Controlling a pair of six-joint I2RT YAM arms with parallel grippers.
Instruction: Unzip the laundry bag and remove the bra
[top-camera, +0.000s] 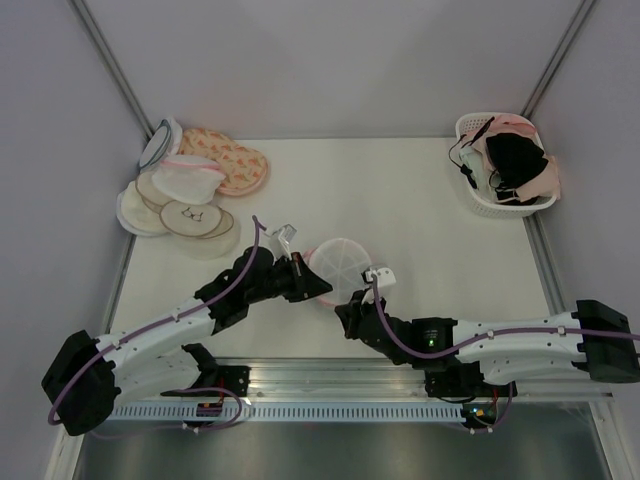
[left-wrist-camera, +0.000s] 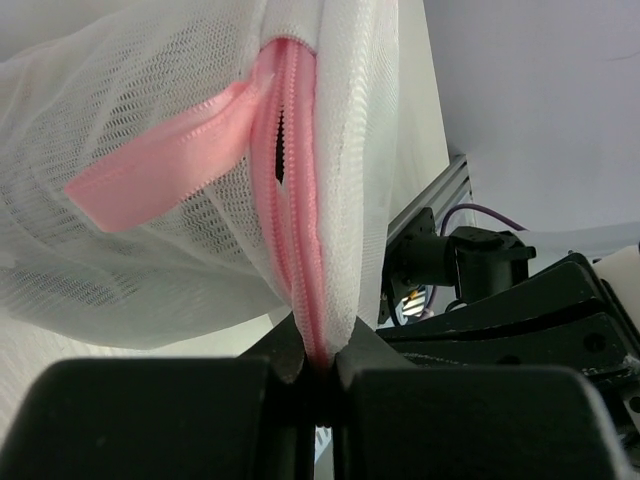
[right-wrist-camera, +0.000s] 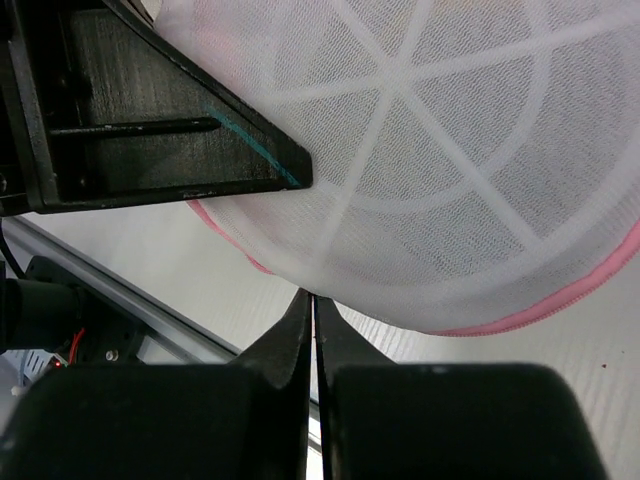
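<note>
The laundry bag (top-camera: 343, 262), a round white mesh pouch with pink trim, sits at the table's near middle between both arms. My left gripper (top-camera: 318, 290) reaches it from the left. In the left wrist view this gripper (left-wrist-camera: 320, 355) is shut on the pink zipper (left-wrist-camera: 295, 210) at the rim; a pink ribbon loop (left-wrist-camera: 160, 165) hangs beside it. My right gripper (top-camera: 352, 303) comes from the right. In its wrist view the gripper (right-wrist-camera: 313, 298) is shut, tips touching the bag's (right-wrist-camera: 450, 150) lower edge, with no cloth visible between them. The bra is hidden.
A pile of other mesh pouches (top-camera: 190, 195) lies at the back left. At the back right stands a white basket (top-camera: 478, 205) holding black and pink garments. A metal rail (top-camera: 330, 375) runs along the near edge, and walls close in both sides.
</note>
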